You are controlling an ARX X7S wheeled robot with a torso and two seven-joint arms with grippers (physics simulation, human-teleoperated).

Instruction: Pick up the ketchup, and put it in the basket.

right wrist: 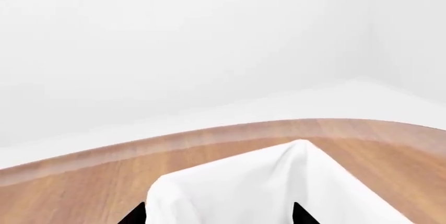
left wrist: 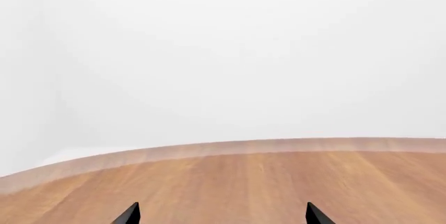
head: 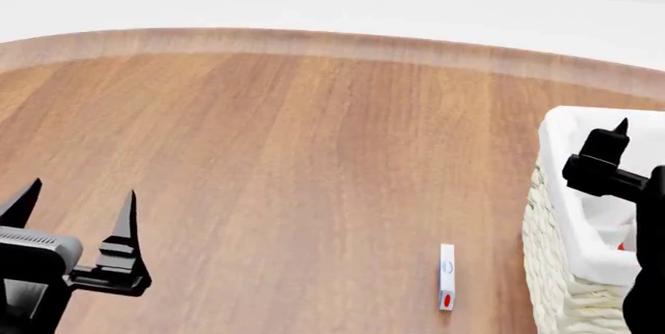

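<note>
Table (head: 291, 163): round-edged wood top, fills most of the head view; pale wall and floor beyond its far edge.

Basket (head: 550, 233): cream woven wicker with white cloth liner folded over the rim, at the table's right side, cut off by the head view's edge. In the right wrist view the liner's corner shows between the finger tips.

Right tool (head: 621, 135): over the basket's opening; only one dark tip visible in the head view, two tips well apart in the wrist view, so jaws spread, nothing between them.

Left tool (head: 78, 205): low at left above bare table, two pointed fingers apart, gripping nothing.

Ketchup (head: 622, 247): only a small red sliver inside the basket, behind the right arm (identity not certain from this sliver).

Small white box (head: 446, 276): red spot on it, lying on the table just left of the basket, not touching it.
</note>
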